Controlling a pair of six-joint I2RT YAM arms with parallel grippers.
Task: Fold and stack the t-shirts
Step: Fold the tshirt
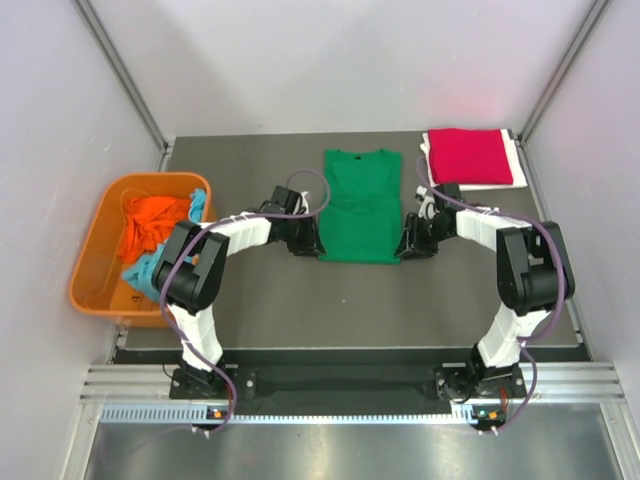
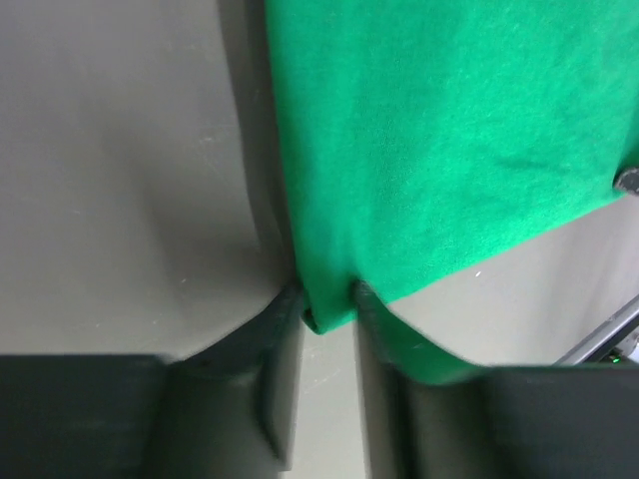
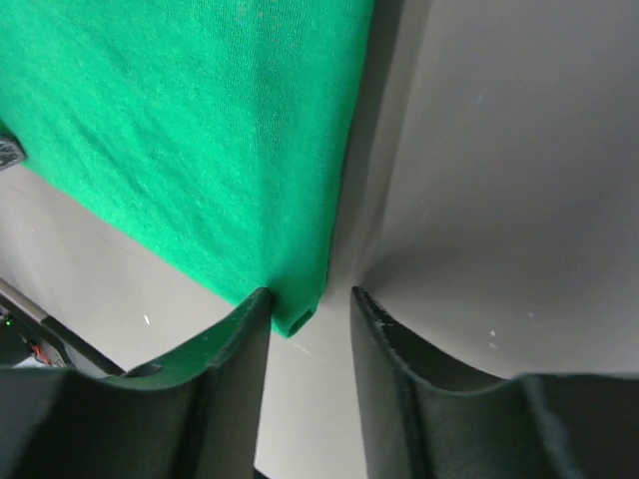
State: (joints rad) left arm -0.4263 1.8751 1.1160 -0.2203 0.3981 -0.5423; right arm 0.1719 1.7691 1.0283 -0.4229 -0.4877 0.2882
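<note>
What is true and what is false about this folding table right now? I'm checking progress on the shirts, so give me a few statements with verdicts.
1. The green t-shirt lies spread in the middle of the table. True.
2. The red t-shirt is in the orange tub. False: it lies folded at the table's far right corner, on a white item.
3. The right gripper has a hem corner of the green t-shirt between its fingers. True.
4. The orange tub is empty. False: it holds an orange shirt and a light blue shirt.
5. The left gripper is at the green t-shirt's collar. False: it is at the near left hem corner.
</note>
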